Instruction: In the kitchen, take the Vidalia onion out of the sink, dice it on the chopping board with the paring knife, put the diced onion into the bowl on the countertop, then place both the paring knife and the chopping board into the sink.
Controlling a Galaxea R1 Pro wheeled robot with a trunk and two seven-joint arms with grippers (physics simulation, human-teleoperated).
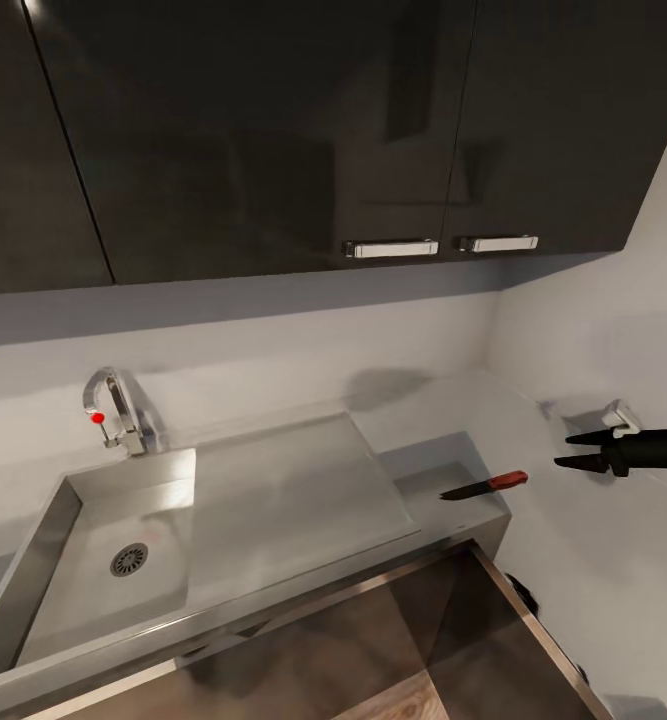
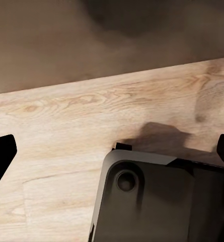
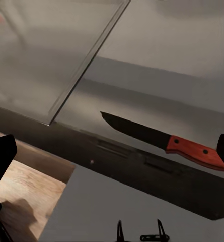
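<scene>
Head view: paring knife (image 1: 485, 486) lies on the grey counter (image 1: 443, 470), right of the sink (image 1: 103, 540).
Knife w/ red-brown handle nearest the right gripper (image 1: 571, 450); dark blade points toward the sink. R gripper hovers just beside the handle end, apart from it, fingers (image 1: 585, 437) spread, holding nothing. Faucet (image 1: 113, 408) stands behind the sink basin; drain at the basin's bottom. Dark wall cabinets (image 1: 273, 130) hang above. Right wrist view: knife (image 3: 162, 139) flat on counter between the finger tips. Left wrist view: left gripper (image 2: 114, 151) over wood floor (image 2: 66, 131), fingers wide apart, empty.
</scene>
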